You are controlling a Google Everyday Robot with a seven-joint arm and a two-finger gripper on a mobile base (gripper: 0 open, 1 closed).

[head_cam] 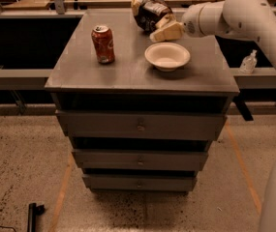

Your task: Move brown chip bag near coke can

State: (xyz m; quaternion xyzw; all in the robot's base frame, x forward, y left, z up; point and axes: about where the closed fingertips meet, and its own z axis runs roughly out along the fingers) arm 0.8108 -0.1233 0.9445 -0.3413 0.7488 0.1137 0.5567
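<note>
a: start big. what is it all on?
b: a grey drawer cabinet (pixel 79 74). everything in the task sits on its top. the arm (pixel 244 13) comes in from the right, over the back right corner.
a: and the bag?
b: the bag (pixel 149 11) lies crumpled at the back of the top, about midway across. its long axis looks to run on a slant, from back-left to front-right in the view, with a tan end at each extreme. the front-right end points toward the arm.
a: what else is up there?
b: a bowl (pixel 167 56) in front of the bag, and the can (pixel 102 43) upright to the left, nearer the front and well apart from the bag.
a: now the gripper.
b: the gripper (pixel 164 32) hangs above the bowl's back rim, right at the bag's front-right end. it is touching the bag or just beside it; i cannot tell which. it is parted wide, not clamped on the bag.
a: so what does the move turn on?
b: the bag lies back and left of the gripper, so the gripper meets it end-on, along the long axis rather than across it. i judge a grip there would take only the tan edge. the can lies left and forward of the bag, so the carry would go that way, passing to the left of the bowl.
</note>
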